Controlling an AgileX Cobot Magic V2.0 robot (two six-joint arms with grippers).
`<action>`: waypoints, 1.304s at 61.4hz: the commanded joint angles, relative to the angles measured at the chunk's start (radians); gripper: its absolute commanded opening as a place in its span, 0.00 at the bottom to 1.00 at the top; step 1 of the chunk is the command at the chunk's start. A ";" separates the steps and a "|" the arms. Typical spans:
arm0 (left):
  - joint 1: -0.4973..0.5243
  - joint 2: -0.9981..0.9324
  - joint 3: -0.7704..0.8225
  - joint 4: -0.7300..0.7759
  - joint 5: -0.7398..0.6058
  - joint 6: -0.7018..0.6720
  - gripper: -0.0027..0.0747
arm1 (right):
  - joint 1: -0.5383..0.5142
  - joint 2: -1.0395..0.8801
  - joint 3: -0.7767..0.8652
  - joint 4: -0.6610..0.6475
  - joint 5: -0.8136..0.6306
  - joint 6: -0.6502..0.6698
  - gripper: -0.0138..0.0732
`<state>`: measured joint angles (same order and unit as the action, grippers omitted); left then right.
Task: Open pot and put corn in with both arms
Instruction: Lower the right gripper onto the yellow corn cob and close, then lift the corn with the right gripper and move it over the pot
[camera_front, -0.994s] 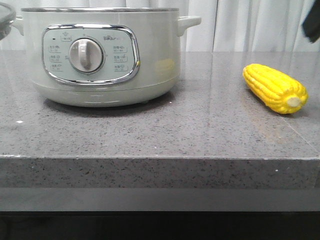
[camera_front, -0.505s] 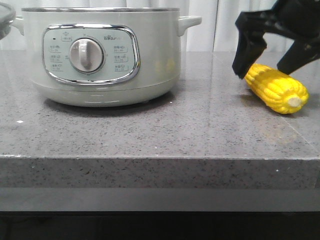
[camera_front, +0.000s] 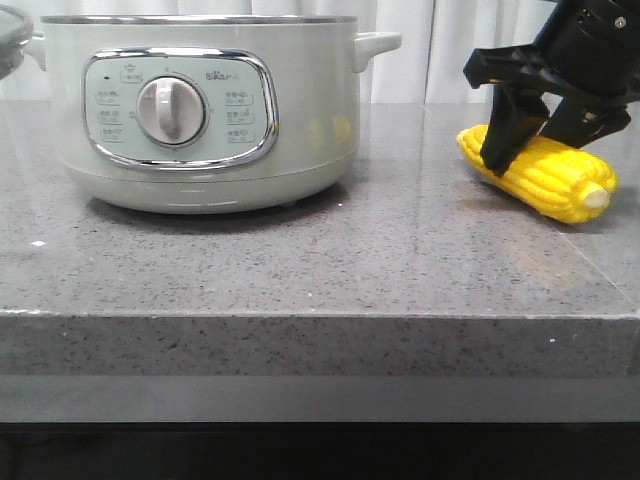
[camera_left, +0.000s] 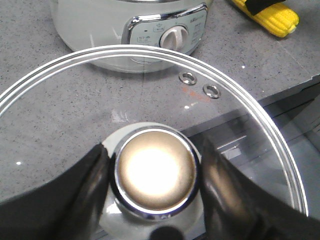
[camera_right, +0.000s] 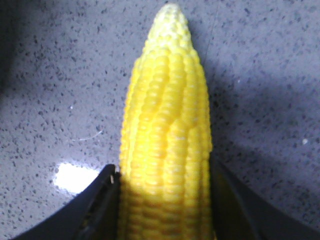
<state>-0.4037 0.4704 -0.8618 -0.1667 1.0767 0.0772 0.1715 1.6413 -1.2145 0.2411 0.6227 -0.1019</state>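
The corn (camera_front: 540, 178) lies on the grey stone counter (camera_front: 320, 260) well to the right of the pot (camera_front: 200, 110), stub end toward the camera. The right gripper (camera_front: 530, 140) straddles its middle, fingers (camera_right: 102, 200) pressed against both flanks. The pot stands lidless; the left gripper (camera_left: 155, 175) clasps the glass lid (camera_left: 240, 105) by its knob, left of the pot

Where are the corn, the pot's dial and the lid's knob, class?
corn (camera_front: 545, 180), front view, on the kernels mid-cob.
dial (camera_front: 172, 110), front view, on its silver face.
knob (camera_left: 156, 172), left wrist view, on its shiny top, between the fingers.
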 joint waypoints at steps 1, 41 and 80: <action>-0.007 0.003 -0.034 -0.029 -0.129 -0.009 0.35 | -0.002 -0.054 -0.071 0.010 -0.026 -0.013 0.46; -0.007 0.003 -0.034 -0.046 -0.129 -0.009 0.35 | 0.292 0.129 -0.756 0.028 0.120 -0.068 0.46; -0.007 0.003 -0.034 -0.046 -0.129 -0.009 0.35 | 0.371 0.304 -0.894 0.051 0.251 -0.068 0.85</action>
<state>-0.4037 0.4704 -0.8618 -0.1815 1.0767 0.0756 0.5447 2.0061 -2.0692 0.2756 0.9150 -0.1618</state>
